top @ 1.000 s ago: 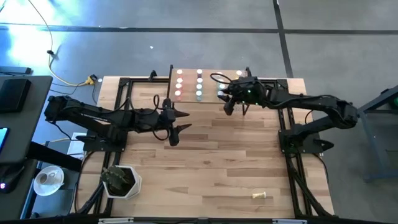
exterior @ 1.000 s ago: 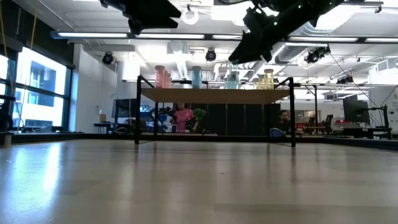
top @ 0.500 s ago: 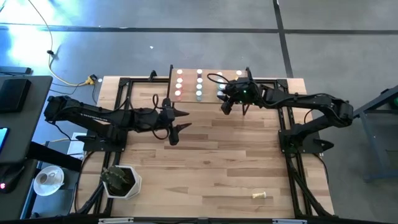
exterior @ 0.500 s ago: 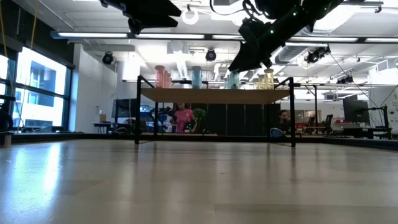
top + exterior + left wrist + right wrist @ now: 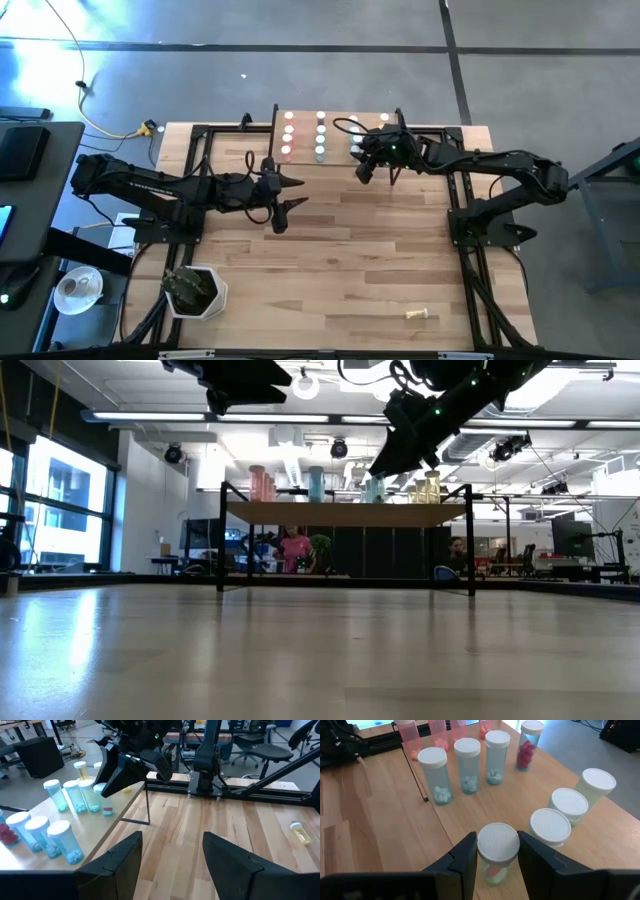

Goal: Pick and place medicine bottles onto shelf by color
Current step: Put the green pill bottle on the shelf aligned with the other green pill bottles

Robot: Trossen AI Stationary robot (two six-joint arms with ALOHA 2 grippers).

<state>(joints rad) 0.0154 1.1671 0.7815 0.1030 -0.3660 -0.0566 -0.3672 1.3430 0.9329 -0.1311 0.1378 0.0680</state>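
Butcher-block tabletop (image 5: 340, 250), open-plan room behind. Shelf (image 5: 520, 805): three blue bottles (image 5: 466, 765), three green (image 5: 568, 806). Right gripper (image 5: 496, 851) grasps white-capped bottle (image 5: 497, 851); left gripper (image 5: 170, 852) released.

Medicine bottles (image 5: 468, 764): white caps; pale blue, pink and pale green clear bodies. Shelf (image 5: 520, 800): light wood. Tabletop (image 5: 340, 260): pale butcher-block strips. Stray bottle (image 5: 299, 831): yellow.

held bottle (image 5: 498, 851): its lower body is hiding between the right gripper's (image 5: 497, 857) fingers; something pink shows inside
red-filled bottle (image 5: 7, 833): the wrist picture's edge is cutting it off
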